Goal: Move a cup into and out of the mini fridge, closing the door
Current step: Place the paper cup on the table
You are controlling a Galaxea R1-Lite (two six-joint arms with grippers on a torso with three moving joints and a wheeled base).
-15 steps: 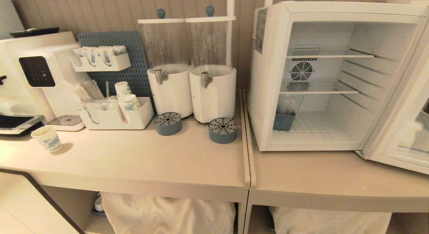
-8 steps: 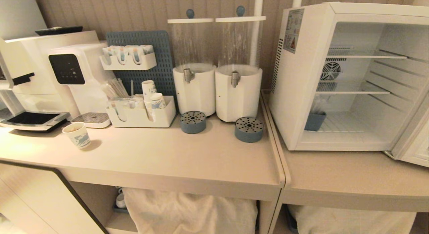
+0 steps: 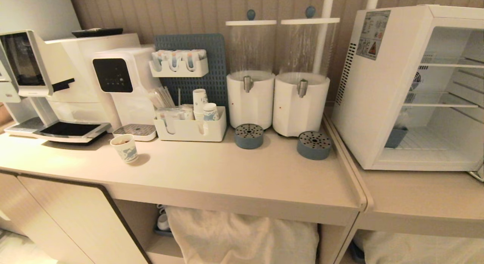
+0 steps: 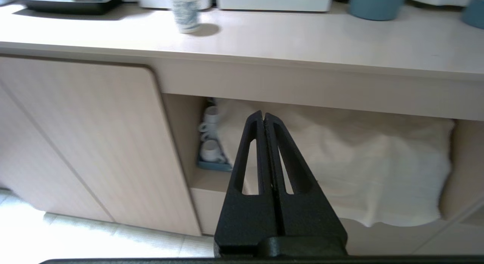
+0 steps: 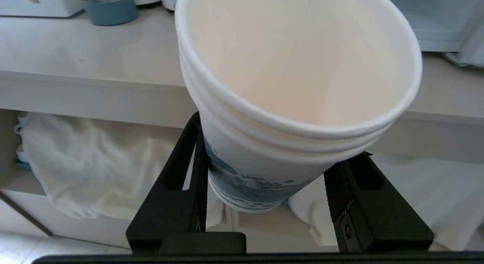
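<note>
The cup sits clamped between the black fingers of the right gripper, rim tilted toward the wrist camera, clean white inside, blue print low on its wall; three rolled rims show, one nested under another. It hangs out in front of the counter, below the countertop edge, not resting on anything.

Left gripper: fingers pressed flat together, nothing between them, low before the pale cabinet front.

On the right end of the counter stands the mini fridge, its interior open to view, glass shelves bare, a small blue container on its floor. Only a sliver of the door shows at the frame edge.

Moving left: two white drink dispensers with clear cylinders, a blue drip cup before each, a white organiser holding stacked paper cups, a blue pegboard behind, then a water dispenser and a coffee machine. A second paper cup, brown inside, stands alone near the counter's front-left. Ribbed wall panelling runs behind; white cloth fills the open space beneath.
</note>
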